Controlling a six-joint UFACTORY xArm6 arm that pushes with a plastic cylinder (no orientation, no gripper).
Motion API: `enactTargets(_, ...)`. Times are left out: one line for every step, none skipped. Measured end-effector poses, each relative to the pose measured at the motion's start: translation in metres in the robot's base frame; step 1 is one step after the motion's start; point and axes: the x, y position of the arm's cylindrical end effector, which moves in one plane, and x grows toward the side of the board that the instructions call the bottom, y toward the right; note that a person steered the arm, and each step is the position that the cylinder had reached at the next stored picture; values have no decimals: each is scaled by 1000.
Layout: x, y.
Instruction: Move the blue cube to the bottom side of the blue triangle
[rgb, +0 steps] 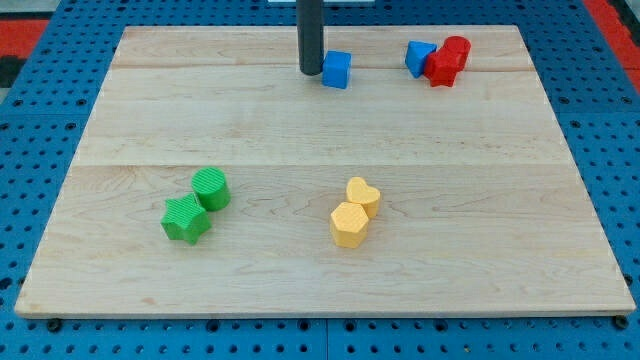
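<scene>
Blue cube (337, 69) upright, beside my tip (311, 71)

Wooden board (320, 130) fills most of the frame. Upper centre, near the top edge: my tip (311, 72) just left of the blue cube (336, 70), touching or nearly so; cannot tell which. Upper right: blue triangle (419, 57), well right of the cube, touching a pair of red blocks on its right, one red block (456, 49) behind, the other red block (441, 68) in front, shapes unclear. Lower left: green cylinder (211, 188), with green star (186, 219) touching it below-left. Lower centre: yellow heart (363, 196), yellow hexagon (348, 224) touching it just below-left. The two lower pairs sit well apart.
</scene>
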Motion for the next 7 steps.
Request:
enactTargets(-7,32)
enactTargets(-7,69)
enactTargets(-7,91)
enactTargets(9,40)
enactTargets(21,30)
enactTargets(24,59)
enactTargets(28,84)
